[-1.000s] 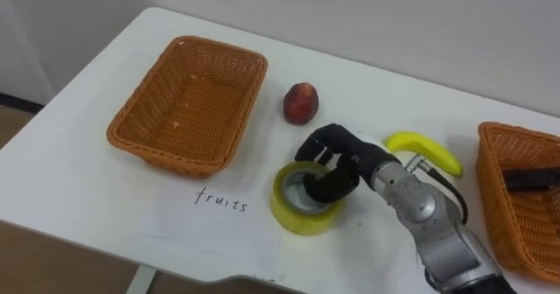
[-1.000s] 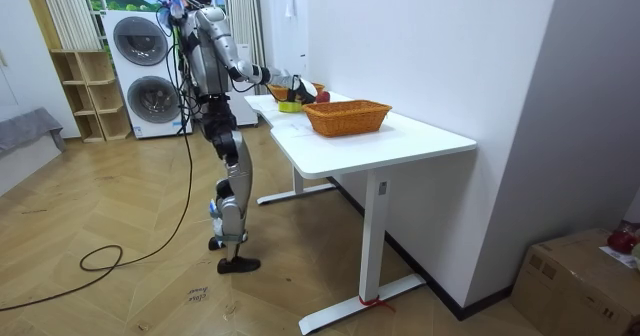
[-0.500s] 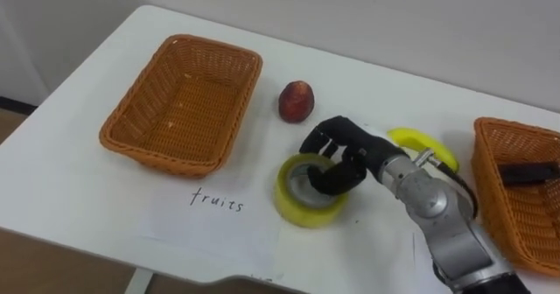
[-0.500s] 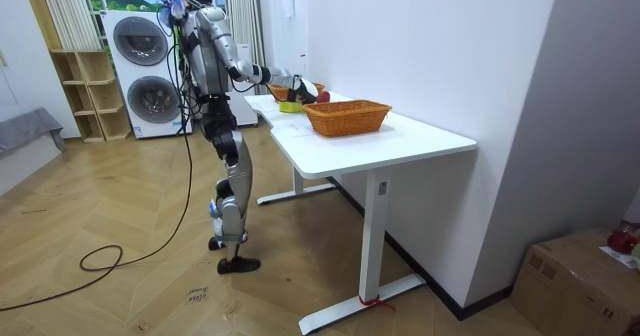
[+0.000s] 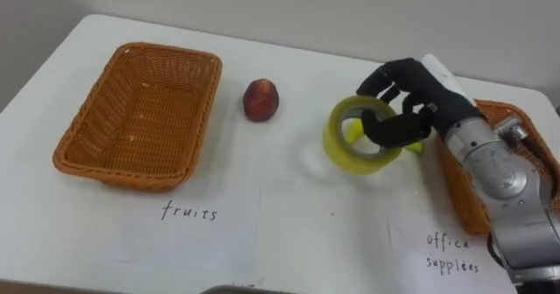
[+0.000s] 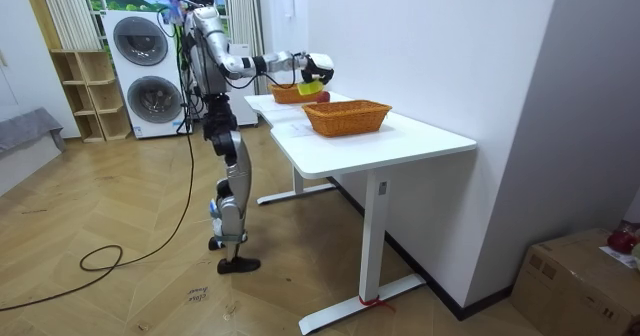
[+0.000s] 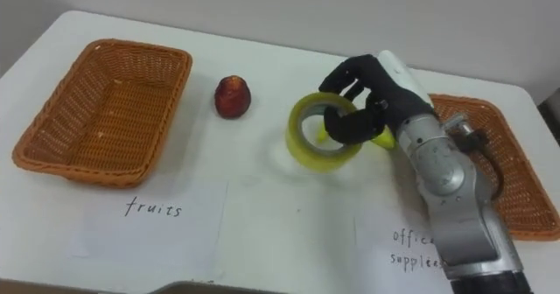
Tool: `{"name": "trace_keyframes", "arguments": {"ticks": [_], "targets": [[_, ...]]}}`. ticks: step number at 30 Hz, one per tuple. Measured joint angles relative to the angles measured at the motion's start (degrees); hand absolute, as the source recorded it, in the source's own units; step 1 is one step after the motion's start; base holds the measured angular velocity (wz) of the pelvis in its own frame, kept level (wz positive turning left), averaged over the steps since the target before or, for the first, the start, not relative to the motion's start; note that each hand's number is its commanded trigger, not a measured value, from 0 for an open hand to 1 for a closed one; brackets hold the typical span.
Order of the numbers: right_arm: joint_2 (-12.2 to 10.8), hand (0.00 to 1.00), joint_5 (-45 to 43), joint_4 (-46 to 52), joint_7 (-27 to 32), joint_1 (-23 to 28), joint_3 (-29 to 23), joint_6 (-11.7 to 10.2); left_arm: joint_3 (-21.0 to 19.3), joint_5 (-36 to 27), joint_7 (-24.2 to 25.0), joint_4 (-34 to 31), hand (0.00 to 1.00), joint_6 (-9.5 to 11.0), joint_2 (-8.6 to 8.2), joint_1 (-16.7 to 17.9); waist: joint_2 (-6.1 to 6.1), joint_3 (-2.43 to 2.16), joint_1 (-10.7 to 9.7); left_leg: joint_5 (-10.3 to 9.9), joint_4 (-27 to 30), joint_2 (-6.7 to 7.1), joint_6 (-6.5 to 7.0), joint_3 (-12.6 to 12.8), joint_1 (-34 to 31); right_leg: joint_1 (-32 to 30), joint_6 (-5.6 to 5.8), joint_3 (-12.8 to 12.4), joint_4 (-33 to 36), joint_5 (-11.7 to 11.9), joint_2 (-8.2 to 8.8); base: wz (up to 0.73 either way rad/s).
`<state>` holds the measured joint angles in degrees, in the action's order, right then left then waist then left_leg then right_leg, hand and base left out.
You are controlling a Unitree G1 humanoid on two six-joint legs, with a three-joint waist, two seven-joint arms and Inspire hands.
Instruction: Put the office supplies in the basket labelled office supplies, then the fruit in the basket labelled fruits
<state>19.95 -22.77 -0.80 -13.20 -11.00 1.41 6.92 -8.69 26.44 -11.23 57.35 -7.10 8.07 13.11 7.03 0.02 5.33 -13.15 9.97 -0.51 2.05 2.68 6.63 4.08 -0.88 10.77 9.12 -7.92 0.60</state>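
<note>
While right hand point(image 5: 422, 100) fingers point(image 5: 390, 133) clench tape roll point(image 5: 337, 142) through core, roll hangs tilted, hole facing camera.

Two wicker baskets stand on the counter point(image 5: 324, 215), the left basket point(image 5: 131, 119) well left of the robot hand point(image 5: 411, 93) and the right basket point(image 7: 525, 198) just right of it. Two paper sheets lie there, the left sheet point(image 5: 188, 228) down to its left and the right sheet point(image 5: 437, 250) below it. Fruit counts two, one red fruit point(image 5: 261, 100) left of the hand and one banana point(image 5: 413, 147) just behind it, and one tape roll point(image 5: 341, 150) hangs in its grip.
</note>
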Motion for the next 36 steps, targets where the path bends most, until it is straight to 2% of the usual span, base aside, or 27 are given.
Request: {"name": "trace_keyframes", "arguments": {"ticks": [7,12,18,20,26,29,31,33,36], "targets": [[0.2,1.0,0.6,0.0,1.1,0.5,-3.3,0.1,0.0,-2.3,-0.7,0.0,0.0,0.0,0.31,0.5,0.71,-0.36,-0.6,0.0,-0.3,-0.18,0.01,1.4,0.9,-0.2,-0.06,-1.3,0.8,0.0,-0.13,-0.1],[0.2,1.0,2.1,0.0,2.5,0.5,-7.0,0.1,-0.2,-2.3,-0.7,-0.1,0.0,0.0,0.75,1.2,0.89,-0.49,-1.7,0.0,-0.4,-0.21,0.01,1.4,0.9,0.0,-0.07,-1.3,1.0,0.1,-0.15,-0.02],[0.9,1.0,4.1,0.0,4.4,0.7,-11.7,0.1,-1.1,-3.0,-0.5,-0.3,0.0,0.1,0.82,1.2,0.29,-0.09,-2.7,0.0,-0.6,-0.35,-0.01,1.9,1.0,-0.3,-0.15,-1.7,1.0,0.1,-0.68,-0.04],[1.0,1.0,4.5,-0.1,4.8,0.8,-11.9,0.1,-1.6,-4.1,-0.4,-0.6,0.0,0.1,0.77,1.3,0.15,0.01,-3.4,0.0,-0.7,-0.41,-0.02,1.9,0.9,-0.4,-0.16,-2.1,1.0,0.1,-0.75,-0.04],[1.2,1.0,4.5,-0.8,5.0,2.4,-12.3,0.1,-2.5,-4.4,-0.3,-1.3,0.0,0.5,0.73,1.5,-0.26,0.04,-3.8,0.0,-0.9,-0.61,-0.04,2.8,0.9,-1.1,-0.19,-2.8,1.4,0.1,-0.85,-0.07],[1.2,1.0,5.1,-1.7,5.0,2.8,-12.3,0.1,-2.4,-4.5,-0.3,-1.3,0.0,0.5,0.7,1.5,0.12,-0.12,-3.9,0.0,-0.9,-0.61,-0.04,2.8,1.0,-1.1,-0.19,-2.8,1.4,0.1,-0.76,0.0],[1.2,1.0,5.4,-3.3,5.2,2.8,-12.3,0.1,-2.5,-4.7,-0.3,-1.3,0.0,0.5,0.77,1.5,0.72,-0.51,-4.0,0.0,-0.8,-0.61,-0.05,2.8,1.1,-1.1,-0.19,-2.8,1.4,0.1,-0.71,0.0],[1.2,1.0,5.5,-3.7,5.3,2.8,-12.3,0.1,-2.4,-5.8,-0.3,-1.3,0.0,0.5,0.77,1.6,1.06,-0.54,-4.0,0.0,-0.7,-0.61,-0.05,2.8,1.2,-1.0,-0.19,-2.8,1.4,0.1,-0.69,0.0],[1.2,1.0,5.7,-4.1,5.7,2.8,-12.7,0.1,-2.5,-6.7,-0.3,-1.3,0.0,0.6,0.73,2.1,1.36,-0.31,-4.6,0.0,-0.7,-0.61,-0.05,2.7,1.1,-0.7,-0.19,-2.7,1.4,0.1,-0.65,0.0]]}}
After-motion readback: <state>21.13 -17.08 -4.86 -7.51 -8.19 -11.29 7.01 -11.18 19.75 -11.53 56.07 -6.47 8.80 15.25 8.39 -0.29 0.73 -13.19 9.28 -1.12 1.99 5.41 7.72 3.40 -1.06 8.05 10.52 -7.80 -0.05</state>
